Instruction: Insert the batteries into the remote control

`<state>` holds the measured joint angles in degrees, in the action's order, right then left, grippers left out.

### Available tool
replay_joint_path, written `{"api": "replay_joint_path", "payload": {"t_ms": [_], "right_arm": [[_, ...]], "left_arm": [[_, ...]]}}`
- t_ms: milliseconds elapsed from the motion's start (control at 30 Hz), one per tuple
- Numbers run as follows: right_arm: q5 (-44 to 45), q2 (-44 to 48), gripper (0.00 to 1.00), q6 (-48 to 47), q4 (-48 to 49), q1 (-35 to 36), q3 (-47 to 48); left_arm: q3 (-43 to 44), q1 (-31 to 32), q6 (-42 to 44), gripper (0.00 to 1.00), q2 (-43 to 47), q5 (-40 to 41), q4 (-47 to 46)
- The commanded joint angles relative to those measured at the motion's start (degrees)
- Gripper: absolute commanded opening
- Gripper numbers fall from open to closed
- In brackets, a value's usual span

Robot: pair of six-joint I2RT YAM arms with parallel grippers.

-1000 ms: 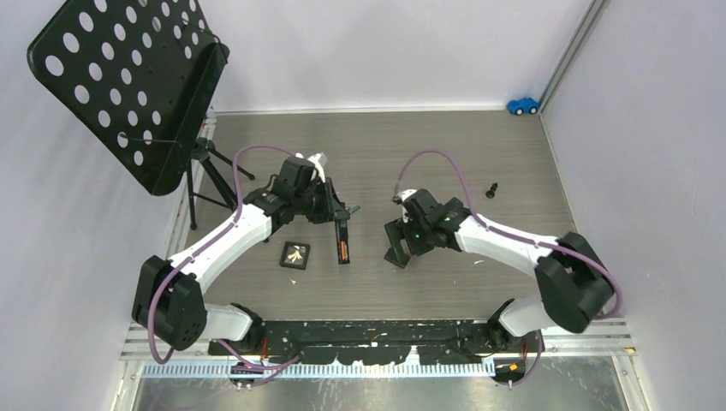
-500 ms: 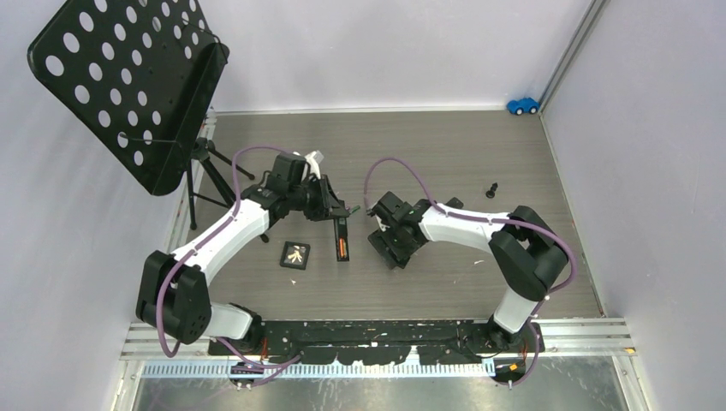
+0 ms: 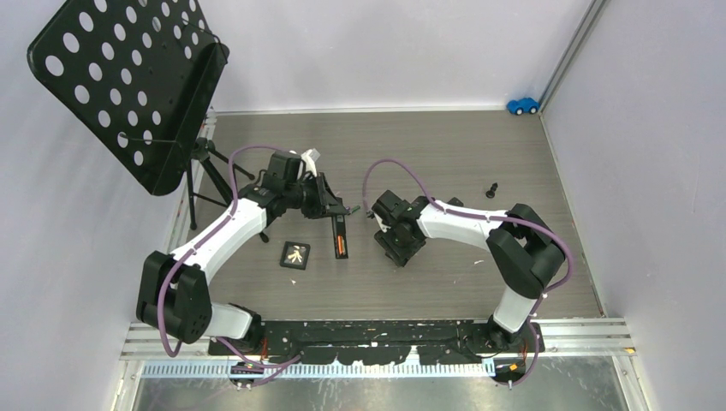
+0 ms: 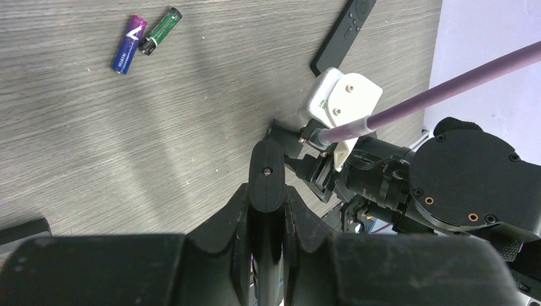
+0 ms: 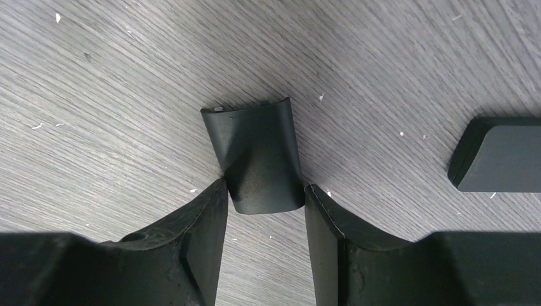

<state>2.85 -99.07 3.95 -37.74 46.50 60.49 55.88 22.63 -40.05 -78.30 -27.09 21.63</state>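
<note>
Fingers of your left gripper [image 4: 267, 191] are pinched tight on the far end of the remote [image 3: 340, 228]. Seen edge-on from that wrist, it is a thin glossy black blade with a rounded tip. From above, the remote runs from the gripper toward the near edge with its bay open.

- Orange battery [image 3: 342, 248]: sits in the bay as a slim bright strip.
- Blue battery [image 4: 127, 53]: loose on the table [image 3: 445, 154], a small cylinder with metallic wrap shading purple to blue and pale print.
- Green battery [image 4: 161, 30]: dark metallic green with a black end. It lies just beside the blue one, the two making a shallow V.

Your right gripper [image 5: 265, 186] has its fingers about half apart, tips against both sides of the cover [image 5: 258, 150]. The cover lies flat on the table, and you cannot tell how firm the hold is. It is a small matte black plate, gently curved, with tiny tabs on the far edge.

The second remote [image 4: 344, 35] is slim and matte, with round buttons. The table is grey wood-grain with white specks.
</note>
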Motion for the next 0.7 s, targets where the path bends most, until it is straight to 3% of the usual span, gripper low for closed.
{"api": "replay_joint_path", "payload": {"t_ms": [0, 200, 367, 667], "right_arm": [[-0.8, -1.3, 0.45, -1.1, -0.3, 0.0, 1.2], [0.4, 3.1, 0.44, 2.9, 2.4, -0.2, 0.6], [-4.1, 6.4, 0.48, 10.7, 5.0, -1.7, -0.1], [6.8, 2.1, 0.50, 31.4, 3.7, -2.2, 0.1]], "left_arm": [[0.3, -0.1, 0.0, 0.00, 0.5, -1.8, -2.6], [-0.5, -0.1, -1.1, 0.00, 1.3, -1.8, -5.2], [-2.5, 0.0, -3.6, 0.00, 2.2, -1.8, -10.1], [-3.9, 0.0, -5.5, 0.00, 4.2, -0.1, -11.4]]}}
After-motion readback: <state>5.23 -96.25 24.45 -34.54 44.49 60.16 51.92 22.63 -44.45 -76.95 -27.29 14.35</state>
